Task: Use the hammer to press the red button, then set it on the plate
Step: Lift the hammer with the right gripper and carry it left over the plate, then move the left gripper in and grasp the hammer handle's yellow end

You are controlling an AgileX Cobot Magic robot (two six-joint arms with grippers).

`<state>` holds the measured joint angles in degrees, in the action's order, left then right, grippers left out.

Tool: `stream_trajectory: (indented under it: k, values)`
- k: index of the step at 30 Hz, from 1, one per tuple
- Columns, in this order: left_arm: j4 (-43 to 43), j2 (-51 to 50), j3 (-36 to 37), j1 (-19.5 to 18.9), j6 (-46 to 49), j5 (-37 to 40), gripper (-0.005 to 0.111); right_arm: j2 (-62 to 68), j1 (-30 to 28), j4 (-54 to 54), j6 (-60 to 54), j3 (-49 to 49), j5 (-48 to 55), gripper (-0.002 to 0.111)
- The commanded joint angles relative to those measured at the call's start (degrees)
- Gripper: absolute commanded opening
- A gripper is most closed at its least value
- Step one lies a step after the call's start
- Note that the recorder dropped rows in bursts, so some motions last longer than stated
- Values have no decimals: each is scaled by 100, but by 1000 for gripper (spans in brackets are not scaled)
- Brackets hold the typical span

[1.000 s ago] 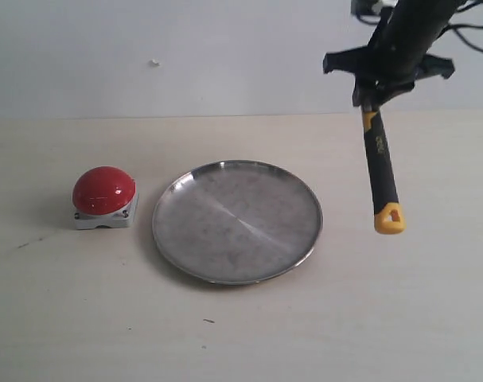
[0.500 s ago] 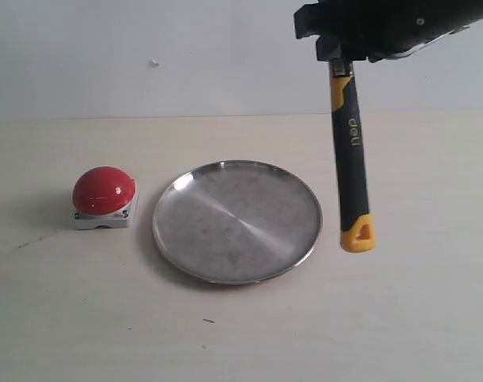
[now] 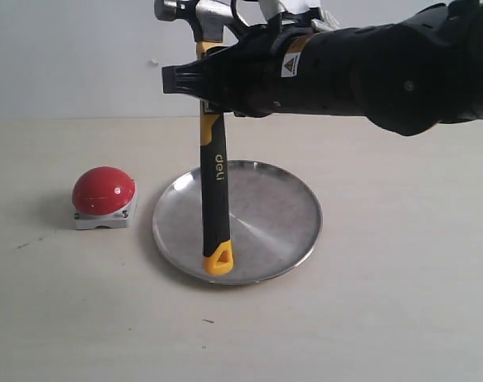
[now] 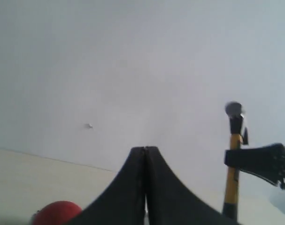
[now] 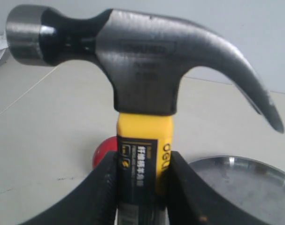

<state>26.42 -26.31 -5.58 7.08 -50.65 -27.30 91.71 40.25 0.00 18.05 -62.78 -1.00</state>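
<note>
Jaws of the right claw [image 3: 195, 81] clamp the black-and-yellow steel-headed hammer [image 3: 216, 191], which hangs vertical over the round silver metal plate [image 3: 285, 208]. The glossy red dome button [image 3: 104, 191] sits leftward, beyond the plate's rim.

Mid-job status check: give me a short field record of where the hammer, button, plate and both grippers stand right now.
hammer: upright, head up, loop end down, seen over the plate's near edge; contact with the plate cannot be told
right gripper: shut on the hammer's handle just under the head
left gripper: shut, holding nothing
button: on the table, left of the plate, apart from the hammer
plate: flat on the table, not touching the button
</note>
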Motion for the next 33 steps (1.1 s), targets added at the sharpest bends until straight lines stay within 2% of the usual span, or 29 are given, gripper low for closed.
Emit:
stream_trajectory:
  k: [1,2,4,7,8,12,17,20,25,29,33]
  values:
    - [2302,-2546,-1012,38,-1267,-1404,8,-21,7,30,15,-231,-188,0]
    - [2810,-3395,-1328,38,-1564,-1920,19,-21,7,30,15,-241,-174,0]
    - [3282,-4295,-1635,38,-1727,-2592,34,-32,7,30,15,-252,-146,0]
    - [3722,-5889,-2079,38,-1669,-3787,75,-32,7,30,15,-246,-137,0]
    - [3737,-6125,-2142,38,-1575,-3955,78,-32,7,30,15,-246,-137,0]
    - [3722,-6877,-2418,280,-1136,-4266,78,-32,7,30,15,-246,-171,0]
    - [3615,-7062,-2645,969,-800,-4161,78,-32,7,30,15,-246,-224,0]
    - [3253,-7062,-2790,1445,-579,-3665,78,-32,7,30,15,-246,-224,0]
    - [2813,-7113,-3222,2102,-496,-2233,78,-32,7,30,15,-246,-224,0]
    - [2772,-7188,-3552,2322,-496,-1823,78,-32,7,30,15,-246,-143,0]
    - [2706,-7188,-3609,2315,-496,-1636,78,-44,7,30,15,-246,-32,0]
